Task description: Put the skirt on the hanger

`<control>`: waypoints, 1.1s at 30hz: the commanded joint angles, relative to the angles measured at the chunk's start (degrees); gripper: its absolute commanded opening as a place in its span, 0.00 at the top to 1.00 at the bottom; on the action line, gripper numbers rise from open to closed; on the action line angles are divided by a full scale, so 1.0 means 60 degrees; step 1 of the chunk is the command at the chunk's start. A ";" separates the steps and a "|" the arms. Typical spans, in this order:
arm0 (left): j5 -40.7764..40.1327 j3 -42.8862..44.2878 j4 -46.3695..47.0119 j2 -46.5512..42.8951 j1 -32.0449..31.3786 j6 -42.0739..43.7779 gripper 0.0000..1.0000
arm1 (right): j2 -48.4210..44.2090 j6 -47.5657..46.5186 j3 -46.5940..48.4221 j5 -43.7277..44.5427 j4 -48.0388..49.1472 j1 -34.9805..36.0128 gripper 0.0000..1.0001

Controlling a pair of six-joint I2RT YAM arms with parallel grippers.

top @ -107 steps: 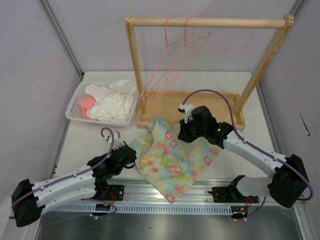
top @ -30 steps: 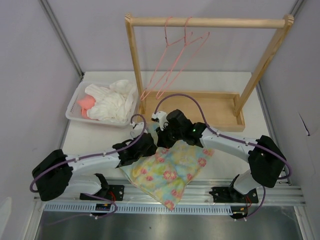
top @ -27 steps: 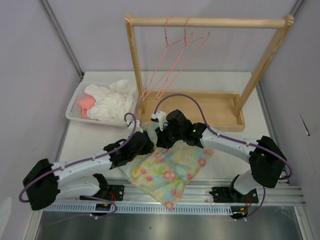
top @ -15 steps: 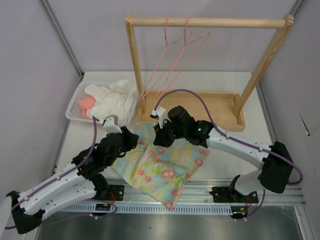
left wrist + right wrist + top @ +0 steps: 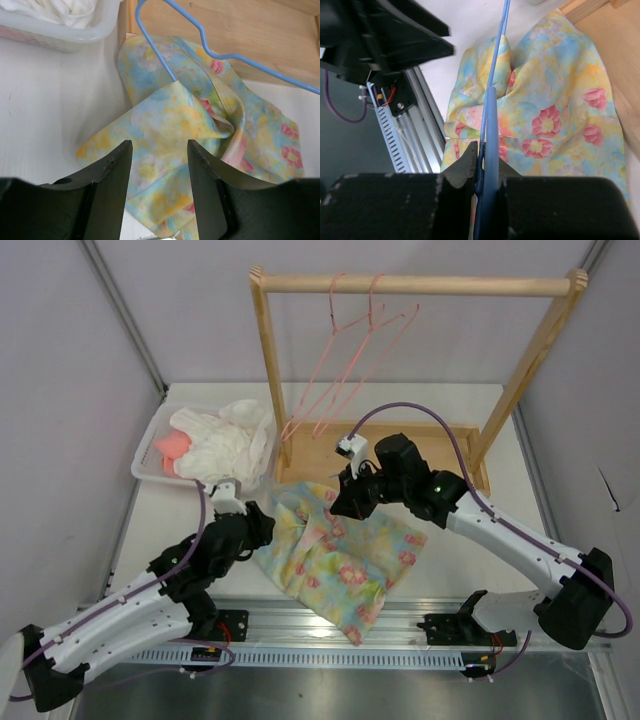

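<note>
The patchwork skirt [image 5: 340,550] lies crumpled on the table in front of the rack. My right gripper [image 5: 345,502] is at its far edge, shut on the light-blue wire hanger [image 5: 495,75]. In the right wrist view the jaws [image 5: 485,150] pinch the wire, which runs out to a fold of the skirt [image 5: 550,100]. In the left wrist view one hanger arm [image 5: 160,57] slips under a skirt fold [image 5: 175,120]; the other arm lies over the wooden base. My left gripper [image 5: 258,525] is open and empty at the skirt's left edge, its jaws [image 5: 159,165] apart above the cloth.
A white basket [image 5: 150,445] with white cloth and a coral-pink cloth stands at the back left. The wooden rack [image 5: 415,285] holds pink wire hangers [image 5: 345,360] over its wooden base tray [image 5: 440,455]. A metal rail [image 5: 300,625] runs along the near edge.
My right gripper has moved right and back with the hanger, dragging the skirt a little right. My left arm has drawn back to the left, off the skirt, with open jaws.
</note>
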 commanded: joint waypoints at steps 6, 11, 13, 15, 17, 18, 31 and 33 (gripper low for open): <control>0.1537 -0.0816 0.3943 0.0726 0.0764 0.2127 0.43 | -0.0420 -0.0027 0.0667 -0.0939 -0.0436 -0.0174 1.00; 0.3404 -0.0538 0.4329 0.1108 0.2084 0.3066 0.46 | -0.0654 0.0075 0.0711 -0.1553 -0.0598 -0.0569 1.00; 0.4470 -0.0553 0.4636 0.1078 0.2464 0.3302 0.45 | -0.0728 0.0090 0.0711 -0.1656 -0.0584 -0.0730 1.00; 0.5698 -0.0495 0.4695 0.1297 0.2903 0.3537 0.47 | -0.0787 0.0119 0.0813 -0.1818 -0.0671 -0.0905 1.00; 0.5983 -0.0451 0.4753 0.1530 0.2978 0.3523 0.47 | -0.0787 0.0105 0.0916 -0.1978 -0.0745 -0.0994 1.00; 0.6245 -0.0451 0.4899 0.1590 0.3037 0.3494 0.47 | -0.0801 0.0134 0.1003 -0.2081 -0.0774 -0.1096 1.00; 0.6951 -0.0539 0.6057 0.1986 0.3286 0.3187 0.49 | -0.0786 -0.0042 0.1620 -0.2551 -0.1594 -0.1610 1.00; 0.7009 -0.0524 0.6232 0.2088 0.3271 0.3157 0.51 | -0.0830 -0.0042 0.1576 -0.2565 -0.1609 -0.1639 1.00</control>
